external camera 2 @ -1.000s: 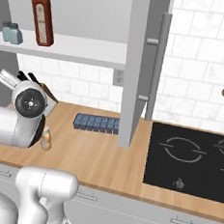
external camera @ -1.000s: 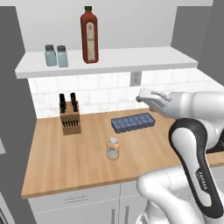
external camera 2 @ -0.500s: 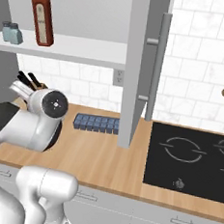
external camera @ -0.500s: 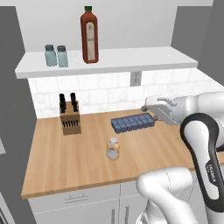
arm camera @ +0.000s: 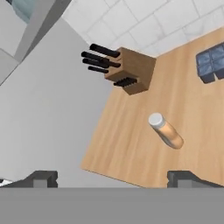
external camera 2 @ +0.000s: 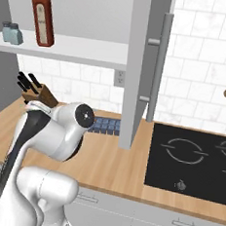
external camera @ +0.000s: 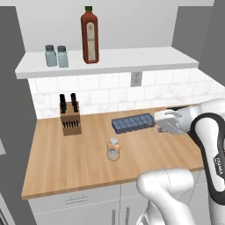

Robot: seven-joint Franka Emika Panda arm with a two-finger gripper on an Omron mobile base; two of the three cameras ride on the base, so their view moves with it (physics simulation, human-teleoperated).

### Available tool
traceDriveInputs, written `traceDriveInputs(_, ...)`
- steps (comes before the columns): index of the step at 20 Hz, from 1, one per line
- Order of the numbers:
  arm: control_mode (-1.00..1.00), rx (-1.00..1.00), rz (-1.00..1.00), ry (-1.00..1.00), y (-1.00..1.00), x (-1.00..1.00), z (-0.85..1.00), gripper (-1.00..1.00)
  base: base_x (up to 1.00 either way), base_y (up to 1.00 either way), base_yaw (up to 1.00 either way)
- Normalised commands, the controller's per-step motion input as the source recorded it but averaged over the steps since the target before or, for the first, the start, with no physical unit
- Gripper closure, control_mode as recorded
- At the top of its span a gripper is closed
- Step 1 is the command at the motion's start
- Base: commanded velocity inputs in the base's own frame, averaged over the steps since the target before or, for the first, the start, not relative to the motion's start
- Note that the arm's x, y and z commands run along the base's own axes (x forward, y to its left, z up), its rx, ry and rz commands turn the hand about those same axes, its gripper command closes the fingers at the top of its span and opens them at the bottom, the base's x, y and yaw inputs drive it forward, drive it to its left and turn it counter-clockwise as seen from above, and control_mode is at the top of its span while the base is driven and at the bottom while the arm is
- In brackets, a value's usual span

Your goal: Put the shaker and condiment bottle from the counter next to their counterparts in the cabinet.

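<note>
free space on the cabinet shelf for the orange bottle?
Yes. The cabinet is bare from the red sauce bottle rightward to its end. Its left end is crowded: two shakers stand side by side, leaving a narrow gap before the sauce bottle. The condiment bottle stands on the counter.

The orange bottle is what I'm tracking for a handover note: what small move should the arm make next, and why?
Probably swing the open gripper toward the orange bottle. It stands alone on the counter, untouched, while both shakers already sit on the shelf near the red bottle.
</note>
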Motion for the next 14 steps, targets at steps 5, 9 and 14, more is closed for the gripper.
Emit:
traceDriveInputs(5,-1.0,0.0,0.1,0.0,0.0,0.0,-0.57,-1.0,0.0,0.0,0.0)
traceDriveInputs(9,-1.0,0.03,0.14,-0.12,-0.15,0.0,-0.49,-1.0,0.0,0.0,0.0)
traceDriveInputs(14,-1.0,0.02,0.13,-0.05,-0.06,0.0,-0.42,-1.0,0.0,0.0,0.0)
